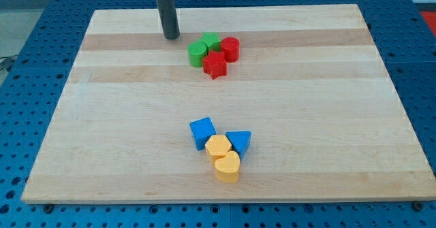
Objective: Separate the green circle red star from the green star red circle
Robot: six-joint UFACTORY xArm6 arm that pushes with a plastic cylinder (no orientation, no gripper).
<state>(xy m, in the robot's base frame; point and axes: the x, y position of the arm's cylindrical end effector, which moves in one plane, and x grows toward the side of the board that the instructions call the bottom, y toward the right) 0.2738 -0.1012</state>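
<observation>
Four blocks sit bunched together near the view's top centre. The green circle [197, 54] is at the cluster's left, the green star [210, 41] at its top, the red circle [230, 49] at its right and the red star [215, 64] at its bottom. They touch or nearly touch one another. My tip [171, 36] rests on the board to the left of the cluster, a short gap from the green circle and the green star. The rod rises out of the view's top.
A second cluster lies at the view's lower centre: a blue cube [202, 133], a blue triangle [239, 142], a yellow hexagon [219, 147] and a yellow heart [227, 167]. The wooden board [102, 119] lies on a blue perforated table.
</observation>
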